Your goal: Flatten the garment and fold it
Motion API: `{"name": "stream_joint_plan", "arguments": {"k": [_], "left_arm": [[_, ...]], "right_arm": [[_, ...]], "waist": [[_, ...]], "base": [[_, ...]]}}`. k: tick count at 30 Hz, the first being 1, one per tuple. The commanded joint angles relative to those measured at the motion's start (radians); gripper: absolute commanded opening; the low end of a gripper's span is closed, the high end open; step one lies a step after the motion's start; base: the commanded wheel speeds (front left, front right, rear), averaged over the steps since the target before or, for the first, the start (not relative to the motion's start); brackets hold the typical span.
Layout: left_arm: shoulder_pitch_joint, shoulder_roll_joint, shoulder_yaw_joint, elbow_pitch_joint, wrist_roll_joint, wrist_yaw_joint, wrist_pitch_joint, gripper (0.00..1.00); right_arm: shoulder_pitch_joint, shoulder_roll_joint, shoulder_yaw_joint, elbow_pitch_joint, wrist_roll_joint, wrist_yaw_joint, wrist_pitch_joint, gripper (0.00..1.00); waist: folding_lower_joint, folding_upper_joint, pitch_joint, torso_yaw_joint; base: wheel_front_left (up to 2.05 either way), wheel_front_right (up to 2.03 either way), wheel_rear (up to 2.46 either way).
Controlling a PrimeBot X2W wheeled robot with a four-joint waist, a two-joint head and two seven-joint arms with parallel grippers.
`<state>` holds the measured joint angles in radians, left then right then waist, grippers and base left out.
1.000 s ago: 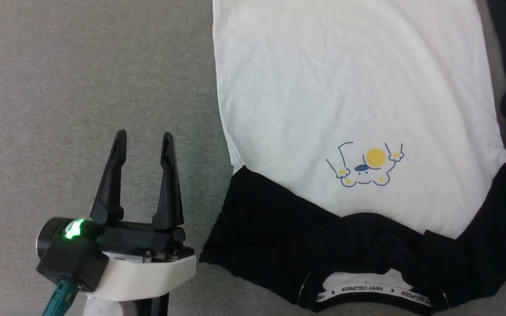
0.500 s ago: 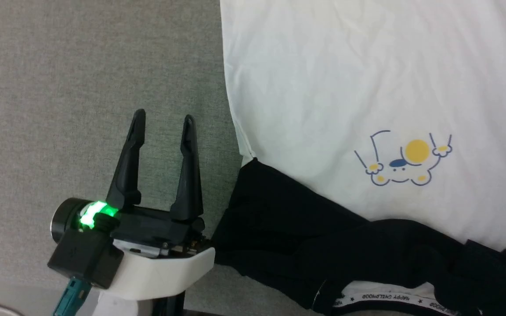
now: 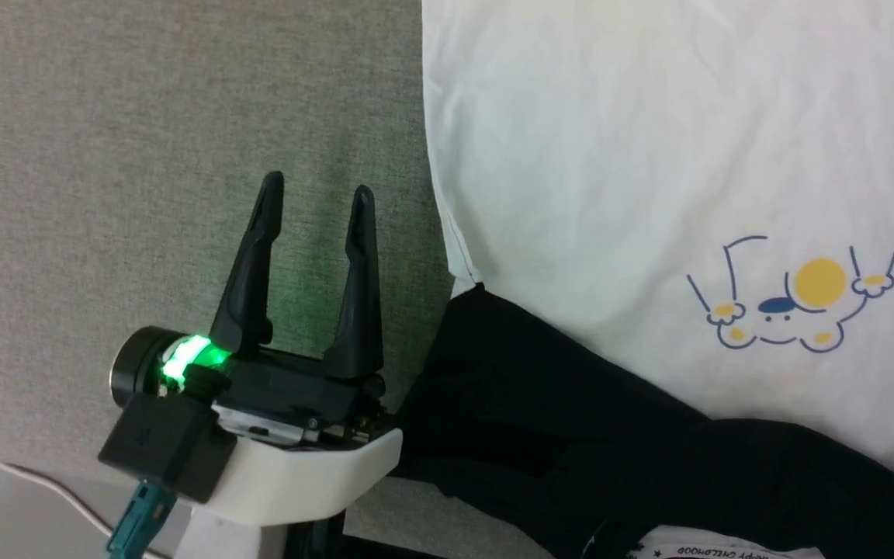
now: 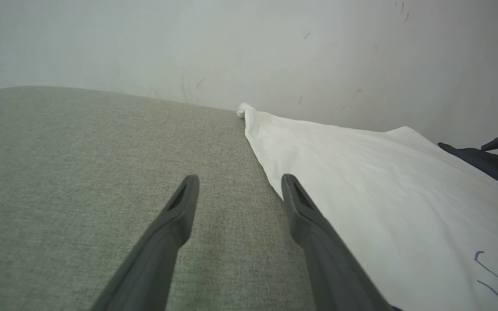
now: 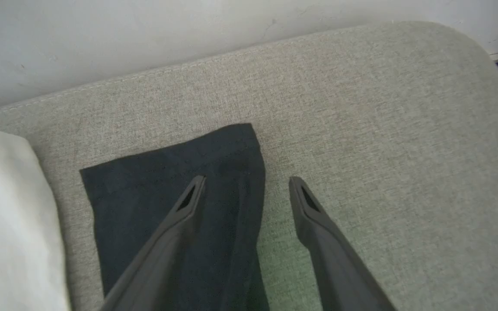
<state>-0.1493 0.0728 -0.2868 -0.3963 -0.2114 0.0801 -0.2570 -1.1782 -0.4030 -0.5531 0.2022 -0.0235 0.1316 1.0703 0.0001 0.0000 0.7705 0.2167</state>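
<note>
The garment (image 3: 610, 155) lies flat on a grey fabric surface, collar towards me, its cartoon print (image 3: 792, 299) upside down. A black sleeve (image 3: 540, 404) lies folded across the near shoulder, and the lettered neck tape (image 3: 726, 550) peeks in at the bottom edge. My left gripper (image 3: 315, 186) stands open over bare fabric just left of the white side edge (image 4: 361, 172), nothing between its fingers. My right gripper (image 5: 247, 180) is open above the end of the other black sleeve (image 5: 167, 181), one finger over the cloth and one over the surface.
The grey cushioned surface (image 3: 144, 155) runs wide to the left of the garment and meets a pale wall (image 4: 231, 43) at the back. Its rounded corner (image 5: 469, 43) lies right of the sleeve. A white cable (image 3: 51, 489) lies past the near edge.
The head camera has swung, sliding the garment rightwards in the picture. My left gripper has come down beside the garment's white side edge, still open. Nothing was taken hold of.
</note>
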Motion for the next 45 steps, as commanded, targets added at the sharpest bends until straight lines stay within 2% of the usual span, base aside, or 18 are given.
{"name": "stream_joint_plan", "arguments": {"k": [1,7,8,9,10,19,28,36,45], "left_arm": [[-0.017,-0.005,-0.001,0.004,0.011,-0.006,-0.005,1.0],[-0.032,-0.012,0.0,0.016,0.015,-0.017,-0.005,1.0],[-0.034,-0.012,0.002,0.016,0.016,-0.018,-0.005,1.0],[-0.035,-0.013,0.004,0.016,0.02,-0.018,-0.005,1.0],[-0.035,-0.013,0.005,0.015,0.023,-0.019,-0.005,1.0],[-0.024,-0.015,0.027,0.021,0.046,-0.025,-0.005,1.0],[0.039,0.007,0.062,0.037,0.052,-0.024,-0.005,1.0],[0.118,0.043,0.093,0.018,0.032,-0.015,0.028,1.0],[0.192,0.064,0.114,-0.019,0.014,0.0,0.059,1.0]], "right_arm": [[-0.006,0.005,-0.007,-0.004,-0.009,-0.001,0.002,1.0],[-0.002,0.026,-0.04,-0.006,-0.016,-0.001,0.01,1.0],[-0.002,0.029,-0.044,-0.007,-0.017,-0.001,0.01,0.7],[-0.002,0.03,-0.043,-0.01,-0.017,-0.001,0.002,0.3],[-0.002,0.032,-0.043,-0.012,-0.017,-0.001,-0.009,0.0],[0.027,0.042,-0.036,0.01,0.029,-0.001,-0.163,0.0],[0.177,0.029,-0.072,0.017,0.2,-0.001,-0.338,0.0],[0.39,0.023,-0.205,-0.017,0.311,-0.001,-0.407,0.0],[0.592,0.053,-0.394,-0.077,0.362,-0.001,-0.439,0.0]], "waist": [[-0.0001,0.0,0.021,0.009],[-0.0001,0.0,0.027,0.012],[-0.0001,0.0,0.027,0.013],[-0.0001,0.0,0.026,0.013],[-0.0001,0.0,0.025,0.013],[-0.0001,0.0,-0.047,-0.014],[-0.0001,0.0,-0.247,-0.053],[-0.0001,0.0,-0.414,-0.09],[-0.0001,0.0,-0.495,-0.117]], "base": [[0.0,0.0,0.0],[0.0,0.0,0.0],[0.0,0.0,0.0],[0.0,0.0,0.0],[0.0,0.0,0.0],[0.0,0.0,0.0],[0.0,0.0,0.0],[0.0,0.0,0.0],[0.0,0.0,0.0]]}}
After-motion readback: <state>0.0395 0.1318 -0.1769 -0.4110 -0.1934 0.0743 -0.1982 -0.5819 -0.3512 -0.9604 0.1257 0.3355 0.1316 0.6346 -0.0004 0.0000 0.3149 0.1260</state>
